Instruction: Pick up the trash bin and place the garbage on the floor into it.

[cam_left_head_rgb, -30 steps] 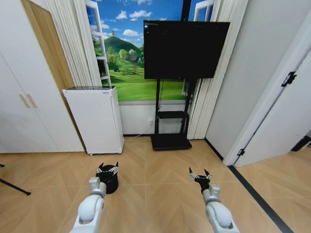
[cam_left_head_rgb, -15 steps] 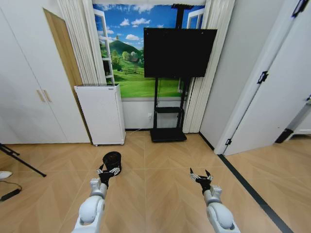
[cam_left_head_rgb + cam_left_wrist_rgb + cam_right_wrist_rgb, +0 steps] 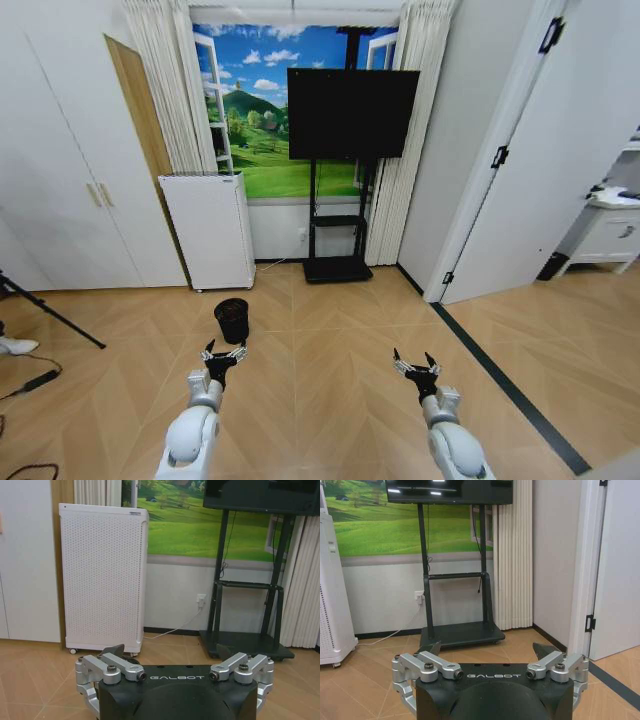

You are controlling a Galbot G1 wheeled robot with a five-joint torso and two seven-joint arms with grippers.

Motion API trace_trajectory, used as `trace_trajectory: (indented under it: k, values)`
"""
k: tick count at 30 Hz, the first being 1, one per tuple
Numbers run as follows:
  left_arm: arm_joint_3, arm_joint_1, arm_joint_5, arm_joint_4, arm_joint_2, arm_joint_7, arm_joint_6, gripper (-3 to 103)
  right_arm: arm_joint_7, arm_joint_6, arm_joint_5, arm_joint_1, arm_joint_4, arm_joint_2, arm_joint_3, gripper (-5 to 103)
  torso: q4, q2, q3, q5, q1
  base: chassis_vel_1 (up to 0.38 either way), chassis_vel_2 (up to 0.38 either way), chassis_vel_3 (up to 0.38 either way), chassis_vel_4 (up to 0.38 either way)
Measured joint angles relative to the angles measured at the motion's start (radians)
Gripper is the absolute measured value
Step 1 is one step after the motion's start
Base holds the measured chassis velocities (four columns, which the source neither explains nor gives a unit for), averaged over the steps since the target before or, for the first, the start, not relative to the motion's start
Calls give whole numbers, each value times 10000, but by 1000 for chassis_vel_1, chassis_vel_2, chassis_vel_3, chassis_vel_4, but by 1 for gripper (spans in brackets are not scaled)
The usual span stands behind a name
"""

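Standing on wood floor (image 3: 330, 380), trash bin (image 3: 232, 320) faces two open, empty hands.

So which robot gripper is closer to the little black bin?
The left gripper. It hangs just short of the trash bin, almost in line with it, while the right gripper is off to the far side over bare floor.

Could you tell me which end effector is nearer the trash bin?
Left. The left end effector is just short of the trash bin; the right end effector is off to its right.
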State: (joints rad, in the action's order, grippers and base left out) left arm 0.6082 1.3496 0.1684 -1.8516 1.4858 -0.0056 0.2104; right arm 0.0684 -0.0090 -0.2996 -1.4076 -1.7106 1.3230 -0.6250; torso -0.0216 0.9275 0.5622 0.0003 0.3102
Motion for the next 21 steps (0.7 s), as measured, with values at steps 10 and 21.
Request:
trace_trajectory:
  k: [10,21]
  values:
    - [-9,-4,79,-43,9,-32,41,100,13,35,0,-45,-53,0,-26,100,-7,0,-3,-5,-3,-8,27,20,-14]
    - [6,-21,89,-2,8,-17,62,100,30,28,28,-43,-103,41,-50,100,-4,0,-6,-3,-7,0,0,0,0]
